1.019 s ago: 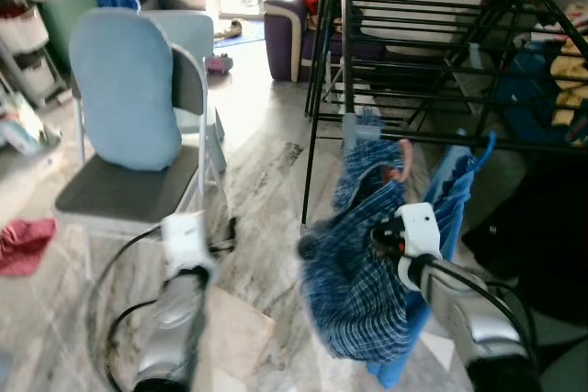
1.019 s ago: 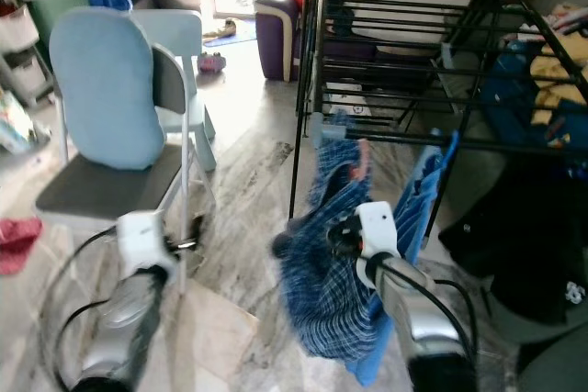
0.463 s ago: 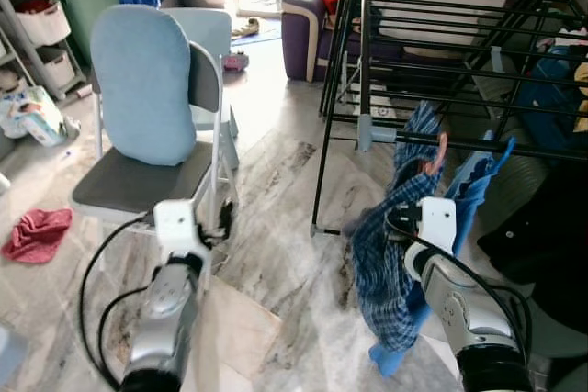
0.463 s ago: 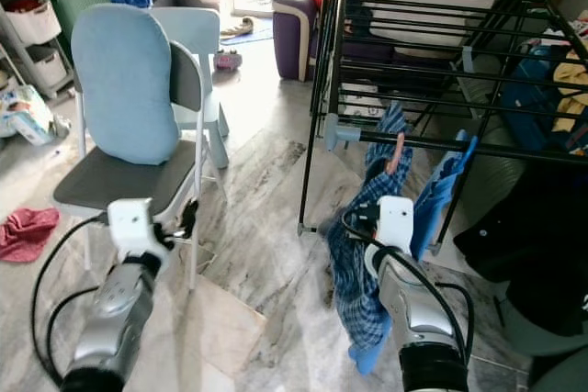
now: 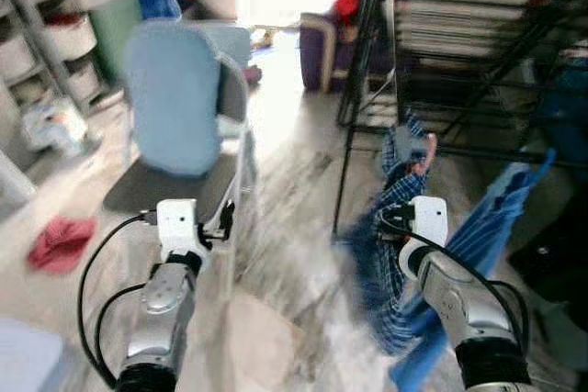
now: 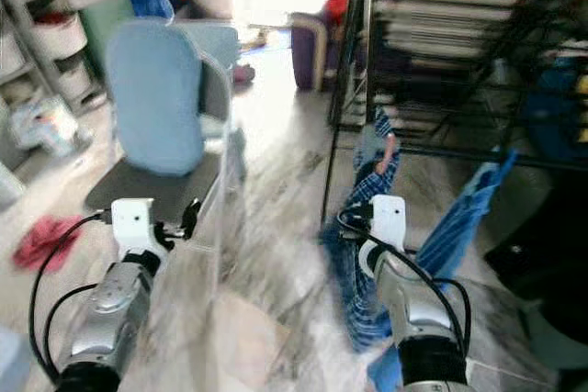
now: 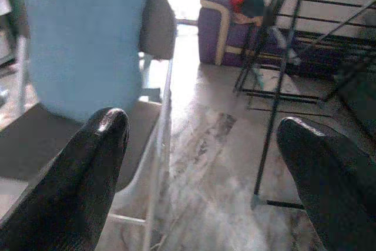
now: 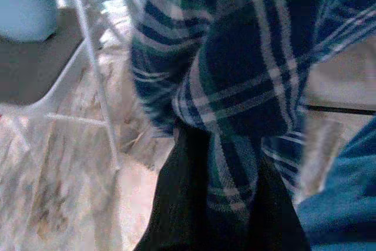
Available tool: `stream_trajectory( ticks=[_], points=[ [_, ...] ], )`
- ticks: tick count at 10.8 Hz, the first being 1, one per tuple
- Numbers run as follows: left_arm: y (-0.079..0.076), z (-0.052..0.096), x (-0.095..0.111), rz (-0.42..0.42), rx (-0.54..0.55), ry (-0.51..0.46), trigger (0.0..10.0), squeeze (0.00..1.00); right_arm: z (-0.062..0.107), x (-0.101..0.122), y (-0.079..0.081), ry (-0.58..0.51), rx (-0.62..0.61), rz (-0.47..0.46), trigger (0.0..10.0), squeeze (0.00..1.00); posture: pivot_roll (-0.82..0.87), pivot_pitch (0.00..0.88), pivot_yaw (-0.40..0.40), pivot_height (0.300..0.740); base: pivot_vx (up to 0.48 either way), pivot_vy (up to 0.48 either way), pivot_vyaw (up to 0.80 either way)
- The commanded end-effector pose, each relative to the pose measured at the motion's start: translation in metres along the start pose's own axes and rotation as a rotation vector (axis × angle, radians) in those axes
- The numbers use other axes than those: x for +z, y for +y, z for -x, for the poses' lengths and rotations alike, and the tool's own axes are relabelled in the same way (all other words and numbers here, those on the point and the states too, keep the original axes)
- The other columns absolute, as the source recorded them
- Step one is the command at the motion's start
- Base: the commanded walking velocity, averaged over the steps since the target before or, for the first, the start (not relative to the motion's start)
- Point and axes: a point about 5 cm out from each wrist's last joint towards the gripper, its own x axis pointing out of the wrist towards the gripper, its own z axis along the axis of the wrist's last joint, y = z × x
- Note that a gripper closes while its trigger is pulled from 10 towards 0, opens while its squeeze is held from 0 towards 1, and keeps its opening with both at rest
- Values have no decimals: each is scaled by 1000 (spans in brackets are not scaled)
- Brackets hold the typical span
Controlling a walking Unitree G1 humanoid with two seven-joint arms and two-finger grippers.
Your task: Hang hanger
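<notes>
A blue plaid shirt [image 5: 390,254] hangs in a bunch in front of the black drying rack [image 5: 459,61]. A pinkish hanger tip [image 5: 428,149] pokes out at its top, close to the rack's front bar. My right gripper [image 5: 387,221] is shut on the shirt. In the right wrist view the black fingers [image 8: 176,204] are wrapped in plaid cloth [image 8: 235,69], which hides what lies under it. My left gripper [image 7: 202,145] is open and holds nothing. It is raised next to the chair [image 5: 175,98].
A blue garment [image 5: 487,245] hangs from the rack beside the shirt. The grey folding chair carries a light blue cushion [image 6: 152,94]. A red cloth [image 5: 60,240] lies on the marble floor, and a purple sofa [image 5: 322,43] stands behind. Shelves [image 5: 55,43] line the left.
The camera has shifted and the picture is now blurred. The plaid shirt, spread wide a second ago, hangs narrower. My right gripper has kept its hold, and the left stays open.
</notes>
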Motion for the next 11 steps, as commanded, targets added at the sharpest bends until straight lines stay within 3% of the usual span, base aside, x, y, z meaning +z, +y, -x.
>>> stream_trajectory(
  ticks=[1,2,4,11],
  points=[
    [-8,-1,0,-13,-37,3,10000,0,0,10,-7,-41,-36,-8,10000,0,-109,0,3,740,480,0,0],
    [-9,1,-1,-31,-44,13,10000,0,0,13,-9,-70,-71,-14,10000,0,-103,0,2,740,461,0,0],
    [-11,2,-1,13,-48,10,10000,0,-1,12,-7,-69,-74,-23,10000,0,-102,0,4,740,407,-148,0],
    [-13,2,-1,53,-46,22,10000,0,-3,-1,12,53,99,-8,10000,0,-108,0,10,740,0,0,0]
  ],
)
